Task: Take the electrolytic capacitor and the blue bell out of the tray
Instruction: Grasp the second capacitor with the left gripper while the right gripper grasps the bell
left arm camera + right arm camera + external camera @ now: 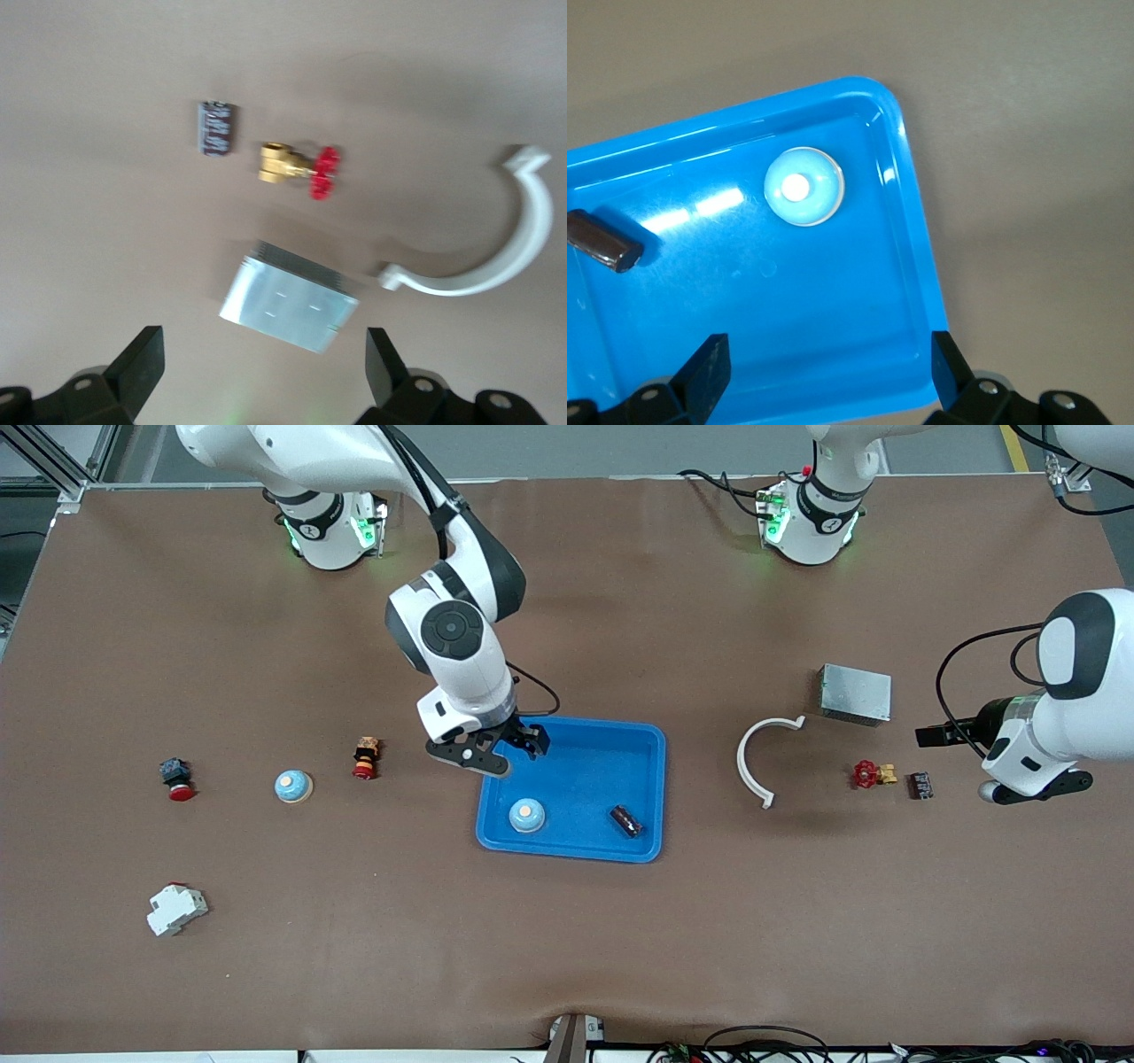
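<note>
A blue tray (602,762) lies mid-table. In it sit a light-blue bell (526,815) with a white button and a dark capacitor (625,820). My right gripper (514,751) hangs open and empty over the tray's corner toward the right arm's end. Its wrist view shows the tray (788,301), the bell (803,186) and the capacitor (602,241) past the open right gripper (828,372). My left gripper (1036,786) stands open and empty at the left arm's end of the table. In the left wrist view, the open left gripper (266,372) looks onto a second capacitor (215,127).
A second bell (292,786), two red push-buttons (176,778) (365,758) and a white breaker (176,909) lie toward the right arm's end. A white curved clamp (758,757), metal box (855,693), brass valve (873,773) and the second capacitor (922,785) lie toward the left arm's end.
</note>
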{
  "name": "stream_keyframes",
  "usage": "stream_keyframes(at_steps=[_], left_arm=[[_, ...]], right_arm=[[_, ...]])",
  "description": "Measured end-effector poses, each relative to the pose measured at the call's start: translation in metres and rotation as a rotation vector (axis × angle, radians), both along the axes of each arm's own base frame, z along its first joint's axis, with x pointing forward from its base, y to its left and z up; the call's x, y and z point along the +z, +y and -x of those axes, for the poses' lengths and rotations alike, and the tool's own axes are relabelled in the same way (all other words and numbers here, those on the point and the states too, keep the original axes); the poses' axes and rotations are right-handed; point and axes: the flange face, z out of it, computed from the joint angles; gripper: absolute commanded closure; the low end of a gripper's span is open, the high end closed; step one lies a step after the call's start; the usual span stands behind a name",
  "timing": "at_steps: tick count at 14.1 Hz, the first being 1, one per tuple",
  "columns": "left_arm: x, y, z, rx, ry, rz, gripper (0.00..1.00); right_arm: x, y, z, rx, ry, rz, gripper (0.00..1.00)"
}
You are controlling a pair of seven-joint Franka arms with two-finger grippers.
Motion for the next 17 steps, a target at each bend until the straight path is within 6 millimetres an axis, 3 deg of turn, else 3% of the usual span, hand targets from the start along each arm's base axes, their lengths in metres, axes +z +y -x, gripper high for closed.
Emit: stream_keyframes(at_steps=[4,7,12,17], left_arm=[[0.047,-0.064,-0.013,0.143,-0.054,0.041,0.0],[0.069,-0.119,-0.019,0.267,-0.081,0.044,0.0],[0.072,-0.186,-0.041,0.416,-0.138,0.048,0.0],[0.051,-0.248,-0.06,0.647,-0.243,0.102,0.0]], right_arm=[[-0.025,0.012,-0.015,-0.004,-0.02,0.028,0.0],[-0.045,0.019,-0.023,-0.007,-0.026,0.04,0.0],[-0.068,0.025,-0.038,-0.012,-0.043,0.041,0.0],[-0.102,0.029,-0.049,-0.008,-0.065,0.046,0.0]])
